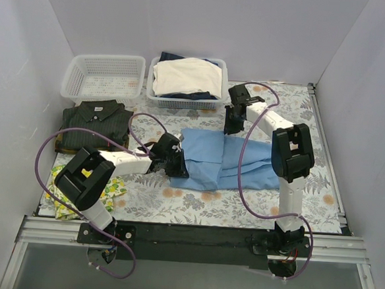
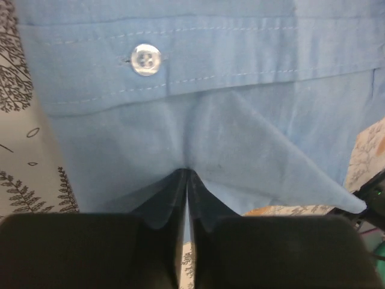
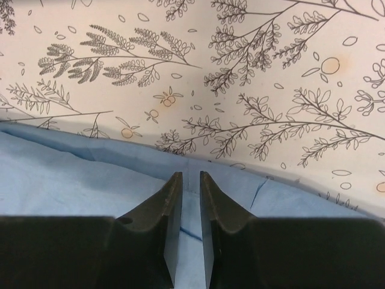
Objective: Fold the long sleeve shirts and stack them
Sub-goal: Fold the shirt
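The light blue long sleeve shirt lies partly folded in the middle of the table. My left gripper sits at its left edge. In the left wrist view the fingers are pinched on a puckered fold of the blue cloth, just below a white button. My right gripper is at the shirt's far edge. Its fingers stand a narrow gap apart with a ridge of the blue hem between them. The dark pinstriped shirt lies folded at the left, apart from both grippers.
An empty white basket stands at the back left. Beside it, a second basket holds cream and dark garments. A yellow lemon-print cloth lies under the left arm. White walls close in on three sides, and purple cables loop over both arms.
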